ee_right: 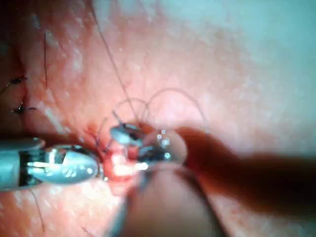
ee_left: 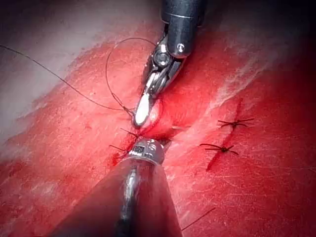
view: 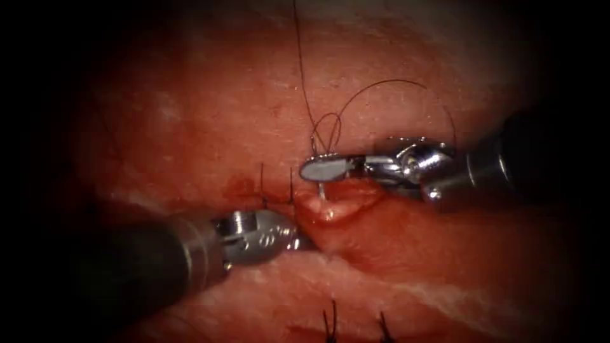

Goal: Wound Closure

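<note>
My right tool (view: 323, 169) reaches in from the right, its jaws shut on the curved needle (view: 322, 190). A short pale piece of the needle runs from the jaws down into the far lip of the open cut (view: 340, 204). Dark thread (view: 330, 127) loops above these jaws and trails away over the tissue (view: 210, 108). My left tool (view: 304, 242) comes from the lower left, its tip pressed into the near lip of the cut, just left of the needle. In the left wrist view the right tool (ee_left: 142, 109) is at the cut beyond my left tool (ee_left: 147, 148).
Two tied stitches with upright cut ends (view: 277, 189) stand left of the open cut. More cut ends (view: 330, 317) stick up near the front. Two knots (ee_left: 228, 134) cross a second closed cut. Red fluid (view: 238, 185) wets the tissue.
</note>
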### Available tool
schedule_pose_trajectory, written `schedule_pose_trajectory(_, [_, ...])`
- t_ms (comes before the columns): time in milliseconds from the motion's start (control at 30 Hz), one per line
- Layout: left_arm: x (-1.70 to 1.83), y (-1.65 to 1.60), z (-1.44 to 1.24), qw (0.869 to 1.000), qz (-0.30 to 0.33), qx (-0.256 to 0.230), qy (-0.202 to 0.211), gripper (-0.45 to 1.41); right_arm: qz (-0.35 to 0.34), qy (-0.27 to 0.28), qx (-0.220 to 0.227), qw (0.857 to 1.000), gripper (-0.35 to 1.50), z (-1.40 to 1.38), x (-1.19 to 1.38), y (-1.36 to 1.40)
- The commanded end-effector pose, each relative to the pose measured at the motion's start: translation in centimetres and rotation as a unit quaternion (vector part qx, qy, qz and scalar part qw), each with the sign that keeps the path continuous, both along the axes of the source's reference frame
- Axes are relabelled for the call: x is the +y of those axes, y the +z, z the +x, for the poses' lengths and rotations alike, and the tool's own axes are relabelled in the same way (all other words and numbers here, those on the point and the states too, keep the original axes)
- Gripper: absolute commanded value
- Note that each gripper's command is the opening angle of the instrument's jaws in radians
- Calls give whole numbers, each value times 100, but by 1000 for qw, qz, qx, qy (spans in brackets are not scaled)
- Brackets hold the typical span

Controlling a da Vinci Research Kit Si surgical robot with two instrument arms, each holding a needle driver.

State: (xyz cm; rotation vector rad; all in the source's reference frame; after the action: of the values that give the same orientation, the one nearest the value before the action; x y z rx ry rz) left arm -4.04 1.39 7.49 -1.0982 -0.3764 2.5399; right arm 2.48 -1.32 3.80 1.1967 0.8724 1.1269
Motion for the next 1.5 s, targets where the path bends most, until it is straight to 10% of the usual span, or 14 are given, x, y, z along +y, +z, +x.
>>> schedule_pose_trajectory(33, [-5, 7, -7, 1000, 1, -1, 1, -45, 6, -5, -3, 1000, -35, 3, -17, 2])
schedule_pose_trajectory(367, [-5, 2, -2, 1000, 1, 0, 0, -45, -37, 6, -9, 999, -35, 7, -8, 4])
schedule_pose_trajectory(400, [-5, 1, -1, 1000, 2, 0, 0, -45, -48, 10, -3, 999, -16, 7, -5, 5])
schedule_pose_trajectory(467, [-10, -12, 2, 1000, 0, 1, 0, -45, -71, 25, 14, 997, 94, 5, 7, 11])
schedule_pose_trajectory(567, [-21, -38, 3, 999, -45, -22, 16, -45, -133, 27, 35, 990, 123, -4, 24, 18])
schedule_pose_trajectory(833, [-37, -48, -6, 976, -180, -111, 44, -21, -205, 8, 52, 977, 116, -42, 41, 13])
schedule_pose_trajectory(1200, [-30, -42, -17, 968, -210, -135, 38, 17, -211, 7, 50, 976, 109, -41, 40, 22])
schedule_pose_trajectory(1333, [-28, -33, -22, 967, -212, -134, 38, 14, -214, 6, 50, 976, 109, -41, 36, 27])
schedule_pose_trajectory(1500, [-33, -20, -28, 966, -215, -134, 41, -45, -216, 6, 50, 975, 109, -40, 32, 31])
